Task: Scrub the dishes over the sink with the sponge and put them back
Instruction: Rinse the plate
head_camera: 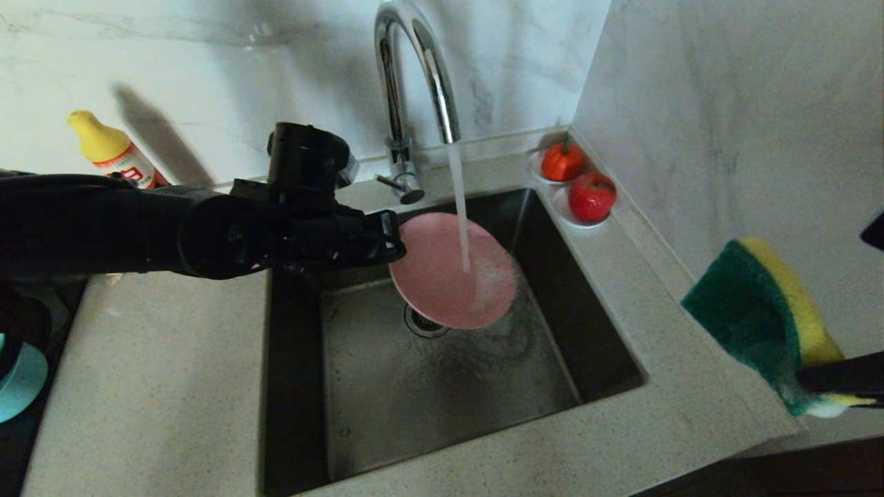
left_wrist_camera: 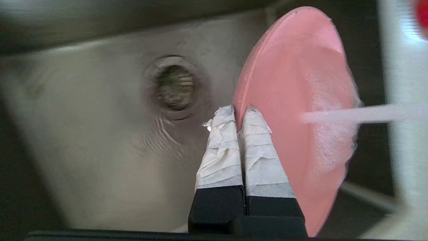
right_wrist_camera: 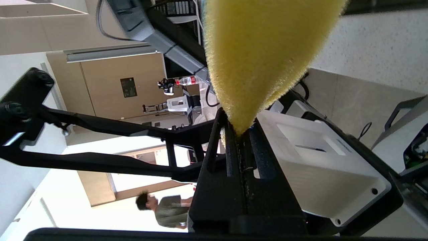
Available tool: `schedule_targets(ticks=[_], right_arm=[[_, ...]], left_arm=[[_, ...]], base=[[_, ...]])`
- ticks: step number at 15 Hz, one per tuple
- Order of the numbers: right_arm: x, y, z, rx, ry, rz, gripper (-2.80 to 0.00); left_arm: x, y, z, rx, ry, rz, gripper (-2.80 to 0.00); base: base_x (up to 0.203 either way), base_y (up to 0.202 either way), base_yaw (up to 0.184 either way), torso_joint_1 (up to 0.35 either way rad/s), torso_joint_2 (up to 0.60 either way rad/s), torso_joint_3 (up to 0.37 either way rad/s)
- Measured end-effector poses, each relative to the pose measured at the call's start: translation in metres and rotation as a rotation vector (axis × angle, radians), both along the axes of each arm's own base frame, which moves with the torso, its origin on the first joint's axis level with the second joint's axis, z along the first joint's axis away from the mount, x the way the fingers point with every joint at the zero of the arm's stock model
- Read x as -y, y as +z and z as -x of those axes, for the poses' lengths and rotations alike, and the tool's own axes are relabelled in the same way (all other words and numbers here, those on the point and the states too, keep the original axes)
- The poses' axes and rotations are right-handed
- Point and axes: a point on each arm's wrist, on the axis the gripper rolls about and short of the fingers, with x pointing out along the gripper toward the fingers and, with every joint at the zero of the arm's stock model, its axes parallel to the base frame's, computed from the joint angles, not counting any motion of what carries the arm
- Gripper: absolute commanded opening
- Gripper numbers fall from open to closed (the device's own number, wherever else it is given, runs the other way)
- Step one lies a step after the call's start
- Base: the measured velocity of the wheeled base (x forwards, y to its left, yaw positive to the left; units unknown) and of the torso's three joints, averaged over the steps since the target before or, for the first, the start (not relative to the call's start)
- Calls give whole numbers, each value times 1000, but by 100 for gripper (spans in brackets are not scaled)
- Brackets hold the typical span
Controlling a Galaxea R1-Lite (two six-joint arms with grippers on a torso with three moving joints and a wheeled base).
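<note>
A pink plate (head_camera: pixel 442 276) hangs tilted over the steel sink (head_camera: pixel 442 386), with tap water hitting its face and foaming there. My left gripper (head_camera: pixel 394 238) is shut on the plate's near rim; the taped fingertips (left_wrist_camera: pixel 254 134) pinch the plate (left_wrist_camera: pixel 294 100) edge. At the right edge, above the counter, my right gripper (head_camera: pixel 822 386) is shut on the sponge (head_camera: pixel 760 310), green pad facing the sink, yellow foam (right_wrist_camera: pixel 260 57) behind. A teal-blue bowl (head_camera: pixel 21 379) shows partly at the far left. The spoon is out of view.
The chrome tap (head_camera: pixel 414 83) runs a stream into the sink above the drain strainer (head_camera: pixel 423 322). Two red fruits on small white saucers (head_camera: pixel 577 186) sit at the back right corner. A yellow-capped bottle (head_camera: pixel 114 152) stands by the back wall. A person (right_wrist_camera: pixel 160 209) shows behind.
</note>
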Motion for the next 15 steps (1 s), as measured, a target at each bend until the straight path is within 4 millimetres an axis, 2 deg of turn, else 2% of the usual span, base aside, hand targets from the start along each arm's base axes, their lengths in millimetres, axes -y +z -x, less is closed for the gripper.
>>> schedule_targets(ticks=[5, 8, 12, 15], right_arm=[[1, -11, -3, -31, -14, 10, -280], [4, -14, -3, -39, -35, 11, -280], [12, -20, -5, -37, -96, 9, -280], [14, -18, 3, -14, -108, 5, -280]], left_arm=[[-37, 8, 47, 34, 102, -137, -280], [-54, 22, 74, 112, 159, -269, -280], [-70, 50, 105, 253, 182, -514, -280], [-76, 58, 117, 313, 143, -689, -280]], base=[[0, 0, 0, 0, 0, 0], [0, 0, 0, 0, 0, 0], [0, 0, 0, 0, 0, 0], [0, 0, 0, 0, 0, 0]])
